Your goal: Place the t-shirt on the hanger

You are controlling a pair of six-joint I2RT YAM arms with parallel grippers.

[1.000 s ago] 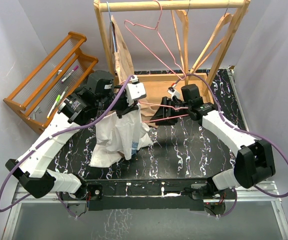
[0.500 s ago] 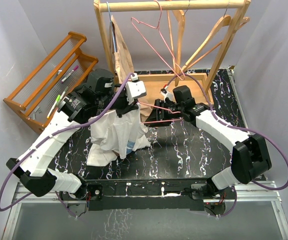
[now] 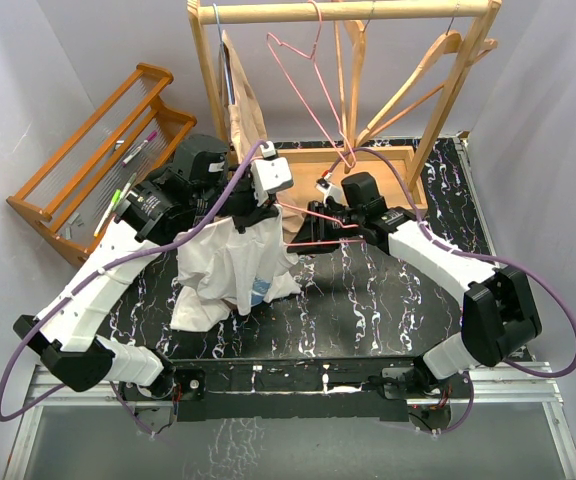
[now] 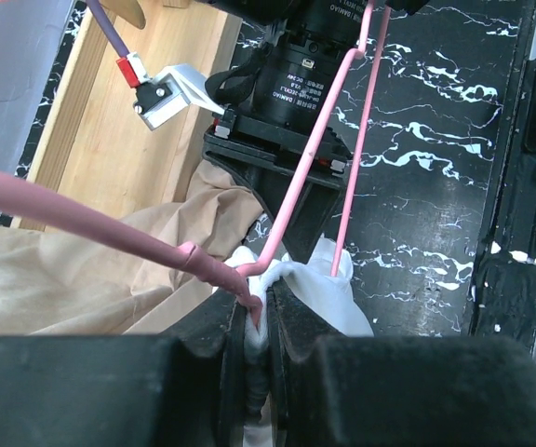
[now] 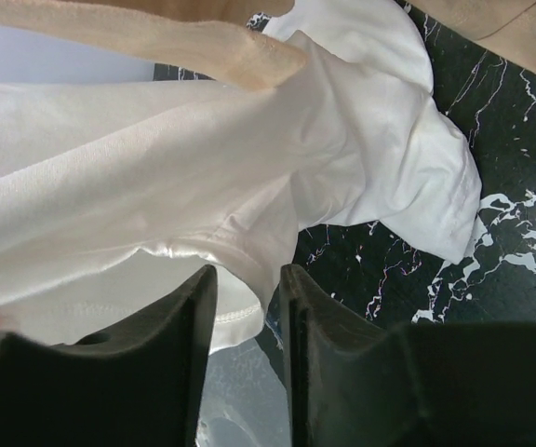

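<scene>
The white t-shirt point(image 3: 223, 270) hangs in a bunch from my left gripper point(image 3: 256, 215), its lower part resting on the black marbled table. In the left wrist view that gripper point(image 4: 257, 298) is shut on a fold of the t-shirt point(image 4: 333, 289), with the pink hanger wire point(image 4: 314, 149) pinched alongside the fold. This hanger point(image 3: 308, 97) is off the wooden rail, where another pink hanger hangs. My right gripper point(image 3: 313, 222) faces the left one, just to its right. In its own view it point(image 5: 247, 275) stands open, with the t-shirt point(image 5: 156, 168) hem hanging between the fingers.
A wooden clothes rack point(image 3: 348, 10) stands at the back with light-wood hangers point(image 3: 438, 60) and a beige garment point(image 3: 248, 110), part of it lying behind the grippers point(image 4: 110, 251). An orange slatted rack point(image 3: 98, 160) with pens leans at the far left.
My right gripper has moved left toward the t-shirt and its jaws have narrowed. The left arm has barely moved.
</scene>
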